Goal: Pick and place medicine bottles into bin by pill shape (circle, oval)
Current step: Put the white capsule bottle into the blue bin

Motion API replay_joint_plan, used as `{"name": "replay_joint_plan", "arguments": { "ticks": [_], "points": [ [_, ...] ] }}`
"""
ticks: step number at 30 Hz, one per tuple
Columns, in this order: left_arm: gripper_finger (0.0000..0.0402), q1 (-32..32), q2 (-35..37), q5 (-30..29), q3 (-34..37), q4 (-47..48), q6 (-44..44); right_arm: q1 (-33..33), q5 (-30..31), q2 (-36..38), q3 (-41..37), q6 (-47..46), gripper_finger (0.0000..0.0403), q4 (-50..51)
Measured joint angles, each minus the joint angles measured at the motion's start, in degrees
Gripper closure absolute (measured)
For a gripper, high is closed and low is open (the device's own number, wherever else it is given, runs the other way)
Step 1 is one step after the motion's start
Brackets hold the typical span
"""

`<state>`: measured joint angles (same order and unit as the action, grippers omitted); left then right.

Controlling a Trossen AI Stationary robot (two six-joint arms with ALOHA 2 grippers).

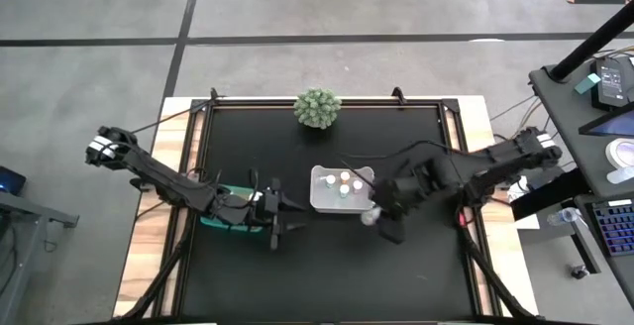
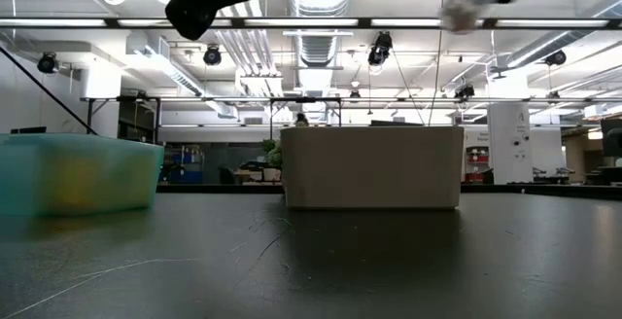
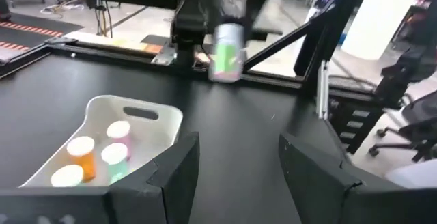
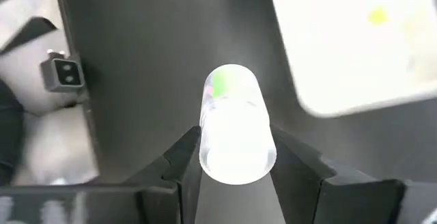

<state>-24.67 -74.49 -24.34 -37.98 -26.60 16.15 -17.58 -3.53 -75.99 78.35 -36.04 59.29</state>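
Over on the left side of the black counter point(image 1: 327, 266), the left arm reaches in low and its hand point(image 1: 280, 222) hangs just past a teal bin point(image 1: 220, 220), which sits right under the wrist; the two dark fingers point(image 3: 179, 161) are spread apart with nothing between them, and they point toward the middle of the counter. The teal bin point(image 2: 78, 173) looks cloudy from counter level, with something yellowish inside that I can't make out. Near the centre sits a white bin point(image 1: 340, 188), a rounded tub with a handle slot in its rim, and it holds several medicine bottles point(image 1: 345, 183) standing upright with their white caps up; from the left wrist view I count four bottles point(image 3: 95, 156), at least one of them amber-bodied. Behind it, at the far edge of the counter, is a green spiky ball plant point(image 1: 317, 108). Just to the right of the white bin, the right hand point(image 1: 373, 216) is held up above the counter, its fingers pinching a clear bottle point(image 4: 235, 125) with a white cap and something green showing inside. That bottle point(image 3: 227, 53) is off the surface, in the air beside the bin's right edge rather than over its opening. The pill shape inside it can't be told.
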Motion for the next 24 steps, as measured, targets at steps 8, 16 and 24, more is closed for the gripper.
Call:
{"name": "replay_joint_plan", "arguments": {
  "ticks": [8,16,24],
  "points": [
    [0.0217,-1.37,-2.82,-0.01,0.0,-5.33,2.01,6.87,2.26,-6.75,6.1,26.24,0.0266,-3.23],
    [0.0217,-2.41,-3.02,0.05,0.02,-4.44,4.54,7.49,1.5,-12.49,5.81,37.28,0.0266,-12.95],
    [0.0217,-2.36,-1.75,0.05,-0.15,-3.91,4.56,7.49,-5.91,-21.51,9.44,42.23,0.0266,-14.92]
  ]
}}
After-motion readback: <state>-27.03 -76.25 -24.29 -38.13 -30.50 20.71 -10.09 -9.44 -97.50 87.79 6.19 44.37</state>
